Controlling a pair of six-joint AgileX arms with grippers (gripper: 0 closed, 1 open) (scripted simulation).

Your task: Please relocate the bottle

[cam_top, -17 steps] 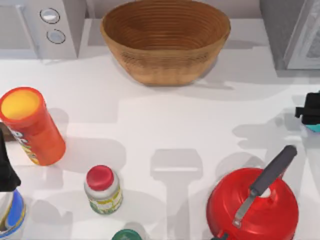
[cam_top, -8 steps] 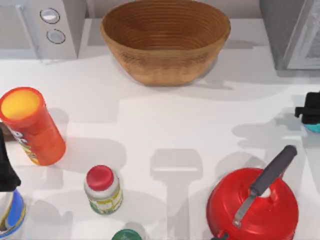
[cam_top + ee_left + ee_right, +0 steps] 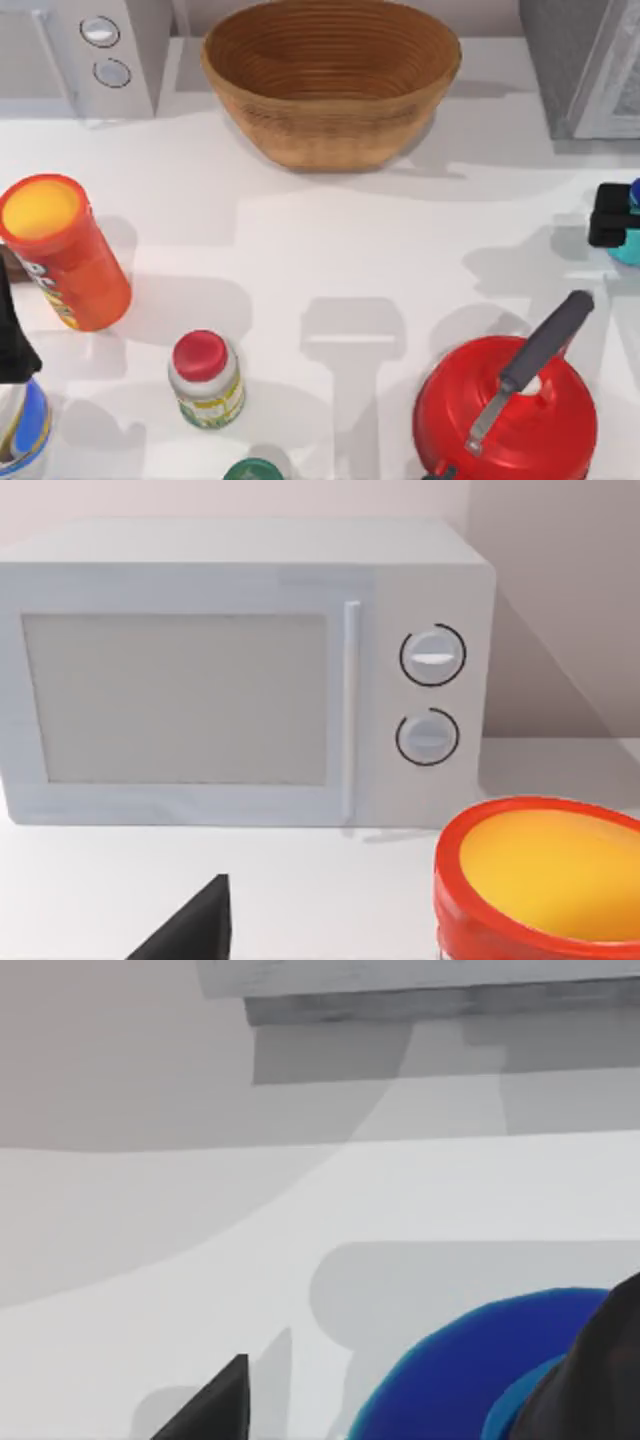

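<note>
The bottle [image 3: 630, 248] that the work seems to concern is the blue-topped, teal one at the right edge of the desk [image 3: 350, 250], about halfway along that edge and behind the red kettle [image 3: 505, 410]. The right claw [image 3: 612, 215] is at it. In the right wrist view the blue top [image 3: 450, 1380] sits low between the two dark fingers, with bare desk showing between the top and one finger [image 3: 205, 1410]. So I judge the claw wide and not yet gripping. A second, red-capped bottle [image 3: 205, 380] stands near the front edge toward the left, well apart from either claw.

If the step in hand is closing on the blue bottle, it will go best with the claw centred first. The top lies closer to one finger than the other, so closing now could nudge or tip the bottle before both sides bear on it. Level out the gaps, come down past the cap so the fingers meet the body rather than the rounded top, then close evenly. The bottle is close to the desk's right edge, so any sideways push should go inward, not outward. The kettle's handle rises toward that side, so a lift straight up before any travel keeps clear of it.

The left claw [image 3: 12, 345] is parked at the left edge beside the orange can [image 3: 65, 250]. Whether it is wide or narrow I cannot tell.
</note>
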